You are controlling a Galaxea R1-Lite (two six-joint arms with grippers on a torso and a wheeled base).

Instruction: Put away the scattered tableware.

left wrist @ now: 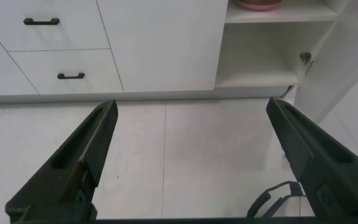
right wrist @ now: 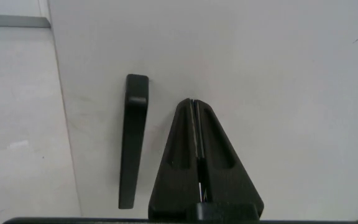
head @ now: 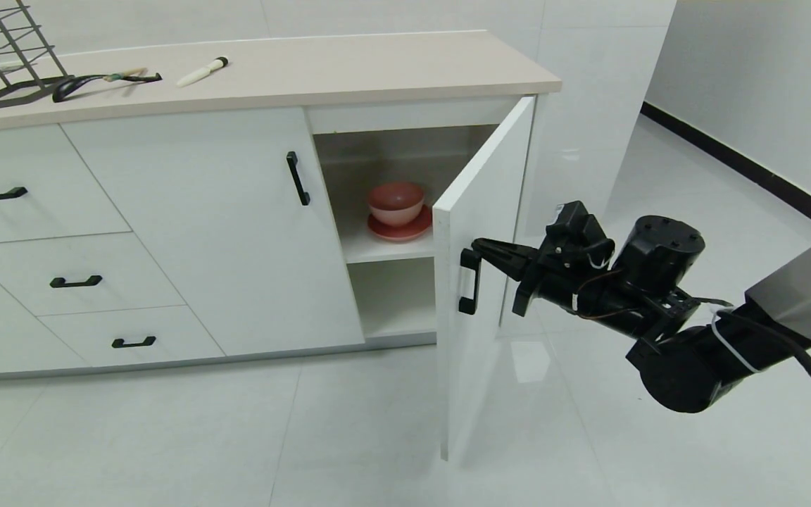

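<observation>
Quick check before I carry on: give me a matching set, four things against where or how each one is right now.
Things:
1 bowl
2 white utensil
3 right end effector
4 left end effector

States:
A open, above the floor
B shut, beside the door handle
C lying on the countertop
D on a plate on the cupboard shelf

Pairs: 1-D, 2-C, 3-B, 4-A

You see a pink bowl (head: pixel 396 202) on a red plate (head: pixel 400 230). The door (head: pixel 490 197) is white, its handle (head: pixel 467 305) black. The counter (head: pixel 377 63) is light tan. At its left edge the rack (head: pixel 1 99) is black. The tool (head: pixel 201 72) is cream with a dark tip.
</observation>
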